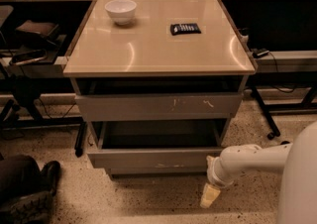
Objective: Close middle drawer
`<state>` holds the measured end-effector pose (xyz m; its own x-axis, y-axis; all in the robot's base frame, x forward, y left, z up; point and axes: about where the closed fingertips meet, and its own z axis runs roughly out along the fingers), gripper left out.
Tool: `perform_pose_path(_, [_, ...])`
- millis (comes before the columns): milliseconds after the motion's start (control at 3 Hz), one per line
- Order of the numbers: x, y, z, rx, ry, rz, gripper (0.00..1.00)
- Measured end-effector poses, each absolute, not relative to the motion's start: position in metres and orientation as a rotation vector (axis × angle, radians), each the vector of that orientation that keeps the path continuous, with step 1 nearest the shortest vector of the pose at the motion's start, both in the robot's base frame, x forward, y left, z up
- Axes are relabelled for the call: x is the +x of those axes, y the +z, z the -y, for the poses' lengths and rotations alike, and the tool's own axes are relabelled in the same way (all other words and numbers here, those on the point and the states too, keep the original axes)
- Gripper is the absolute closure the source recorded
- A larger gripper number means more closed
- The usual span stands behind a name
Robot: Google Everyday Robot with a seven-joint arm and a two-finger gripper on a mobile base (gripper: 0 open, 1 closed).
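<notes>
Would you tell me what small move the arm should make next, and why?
Probably raise the gripper slightly and push the middle drawer front inward: the drawer stands partly open, its interior showing, and the gripper hangs low, just below the front's right end.

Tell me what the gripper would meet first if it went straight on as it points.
Probably the speckled floor. The gripper hangs beside the right front corner of the open middle drawer and points downward, not at the drawer front, though depth is unclear.
</notes>
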<state>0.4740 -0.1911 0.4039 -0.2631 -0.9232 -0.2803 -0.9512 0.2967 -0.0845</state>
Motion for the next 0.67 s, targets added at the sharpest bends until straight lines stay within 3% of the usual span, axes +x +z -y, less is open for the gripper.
perform_pose_path(667, [0.4795,0.4019,0.1951,-1.684,0.158,-2.308,0.00])
